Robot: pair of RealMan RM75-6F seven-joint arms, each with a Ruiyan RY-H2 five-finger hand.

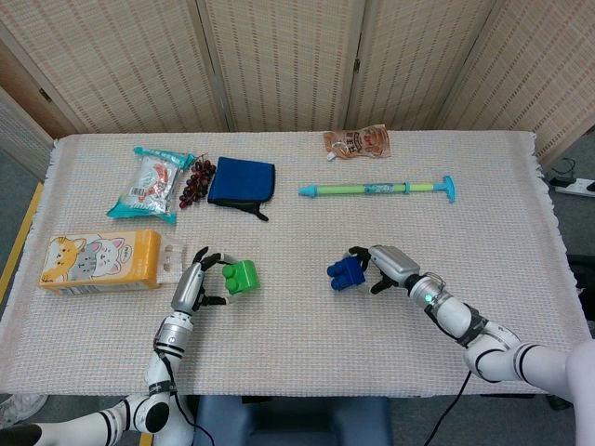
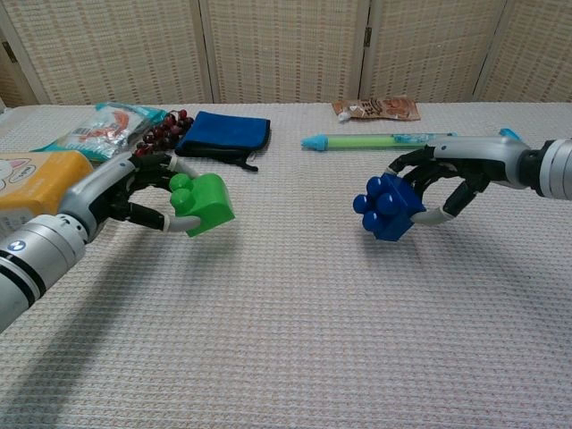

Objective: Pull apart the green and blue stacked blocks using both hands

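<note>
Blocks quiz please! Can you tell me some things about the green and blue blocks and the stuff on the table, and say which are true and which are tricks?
1. The left hand holds the green block. True.
2. The green and blue blocks are stuck together. False: they are apart, and the blue block is in the right hand.
3. The grapes lie beside the blue pouch. True.
4. The long green toy syringe is in the right hand. False: it lies on the table, behind the hands.
5. The orange box with cats is on the robot's right. False: it is on its left, near the left hand.
</note>
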